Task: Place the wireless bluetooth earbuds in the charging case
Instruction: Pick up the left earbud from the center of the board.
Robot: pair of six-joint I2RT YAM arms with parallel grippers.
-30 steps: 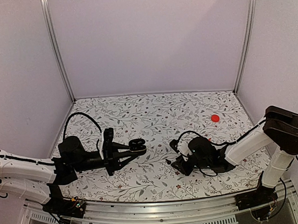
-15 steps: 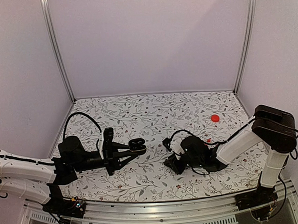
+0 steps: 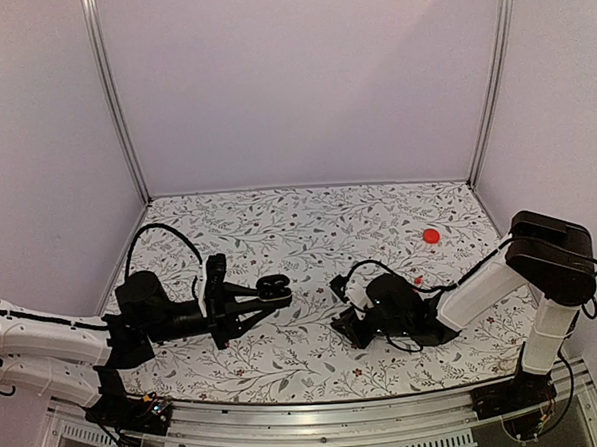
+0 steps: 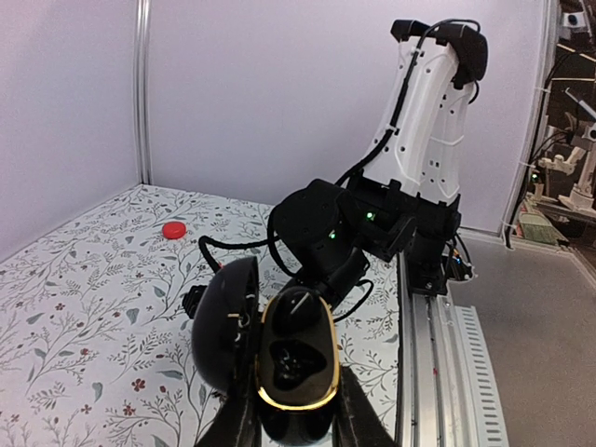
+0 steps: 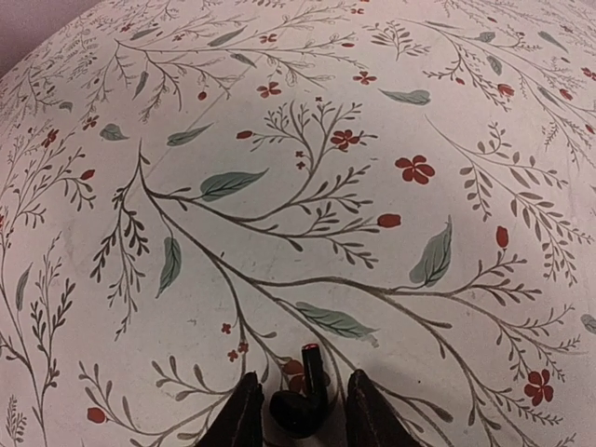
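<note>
Closing on one earbud [image 5: 300, 405], by the look of it: small, black, glossy, red dot at the stem end, lying on the floral table cover [image 5: 279, 140] at 6 o'clock of the right wrist view. Stem toward 12, fat body toward 6. Flanked by the right gripper [image 5: 302, 391], fingers [image 5: 244, 410] at 9 and 3 of the bud, slightly spread, a sliver of cover on each side. Not yet pinching, as far as can be told. No second bud in sight.

For the pinch: centre first, for contact by both pads at once on the fat body, not the thin stem. Otherwise likely to skid or flip, being slick plastic. Squeeze gently, lift straight up, check for a square seat before travel.

From above, charging case [image 3: 274, 287] at 9 o'clock of the right gripper, well apart, held clear of the cover. Pinched at its lower body by the left gripper [image 4: 298, 396], lid swung open toward 12, gold-rimmed interior dark, contents hard to tell. Keep case level and steady. Bring bud over a well, lower slowly, release only once seated.
</note>
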